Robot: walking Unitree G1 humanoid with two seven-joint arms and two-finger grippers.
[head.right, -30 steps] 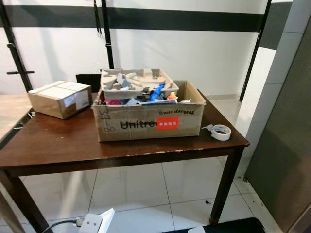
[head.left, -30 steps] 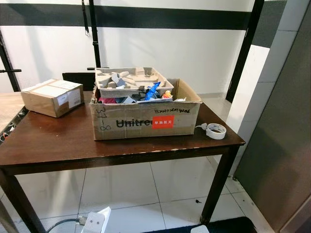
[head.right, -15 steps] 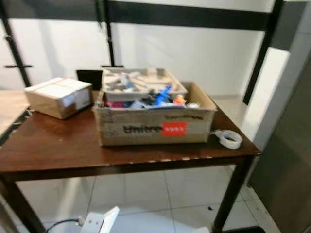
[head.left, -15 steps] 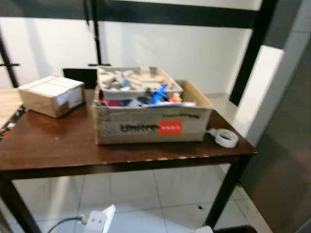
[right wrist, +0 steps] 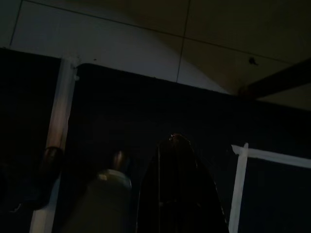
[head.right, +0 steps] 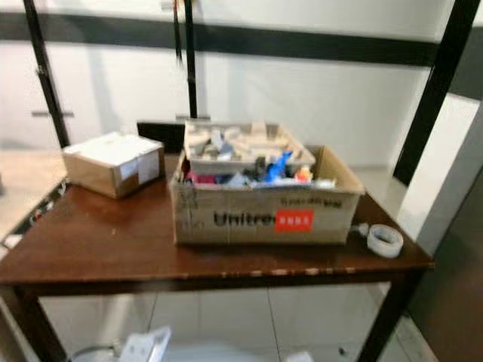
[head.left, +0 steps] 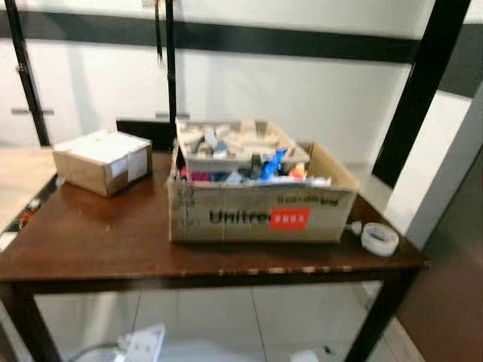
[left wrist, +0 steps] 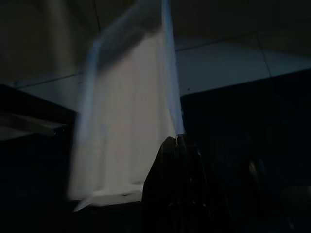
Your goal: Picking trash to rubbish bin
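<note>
My left end effector (left wrist: 177, 145) holds a pale, open tray-like container by its edge and my right end effector (right wrist: 175, 141) hangs idle, fingers pressed together and holding nothing, while the trash-filled Unitree carton (head.left: 260, 215) sits centre on the bench (head.left: 98, 241), presumably awaiting pickup.

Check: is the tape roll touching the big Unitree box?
Apart. Right eye view shows bare table between the tape roll and the Unitree box.
</note>
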